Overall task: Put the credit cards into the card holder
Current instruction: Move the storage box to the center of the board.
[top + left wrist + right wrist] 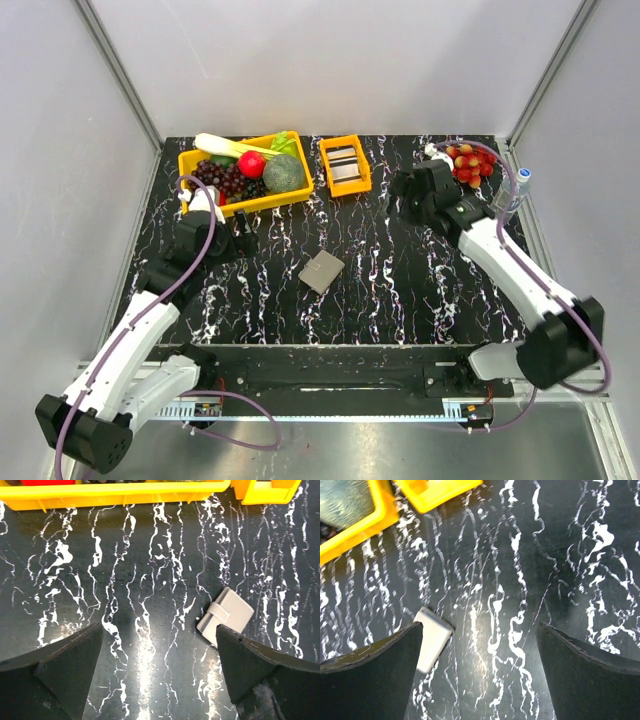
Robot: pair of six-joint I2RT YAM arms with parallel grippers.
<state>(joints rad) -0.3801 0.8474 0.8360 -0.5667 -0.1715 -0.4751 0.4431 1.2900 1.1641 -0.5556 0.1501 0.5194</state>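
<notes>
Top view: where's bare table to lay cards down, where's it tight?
Widest bare patch: between the card holder and the right arm, forward of the small orange tray. Also the strip from the card holder to the near edge. Crowded along the back: yellow bin, tray, grapes.

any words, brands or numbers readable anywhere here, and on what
No text can be read in any view.
card holder: plain grey outside, no brand or mark showing.
credit cards in the small orange tray: any print is too small to read.
bottle at the table's right edge: too small and blurred to tell whether it has a label.
</notes>
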